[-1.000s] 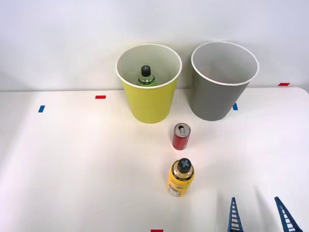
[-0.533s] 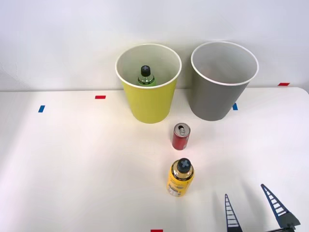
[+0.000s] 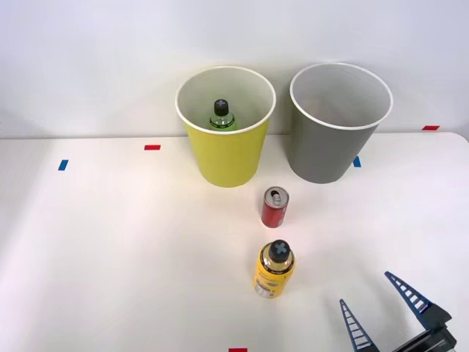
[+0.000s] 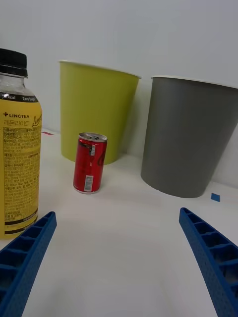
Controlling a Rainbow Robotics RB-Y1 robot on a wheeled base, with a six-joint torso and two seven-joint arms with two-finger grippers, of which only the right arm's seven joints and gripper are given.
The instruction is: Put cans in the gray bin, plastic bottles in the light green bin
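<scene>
The red can [image 3: 275, 207] [image 4: 89, 162] stands upright on the white table in front of the two bins. Closer to me stands the yellow-label bottle [image 3: 274, 270] [image 4: 18, 148] with its black cap. A green bottle [image 3: 222, 116] sits inside the light green bin [image 3: 226, 158] [image 4: 94, 119]. To that bin's right is the gray bin [image 3: 330, 150] [image 4: 191, 138]. My right gripper [image 3: 370, 301] [image 4: 119, 237] is open low at the table's front right, to the right of the yellow-label bottle, with nothing between its fingers.
The white table [image 3: 110, 249] carries small red tape marks [image 3: 152, 147] and blue tape marks [image 3: 63, 165] near its edges. A white wall rises just behind the bins. Open table surface lies on the left.
My right gripper has moved up and left into view, turning so its fingers tilt toward the bottle and can. The bottles, can and bins have not moved.
</scene>
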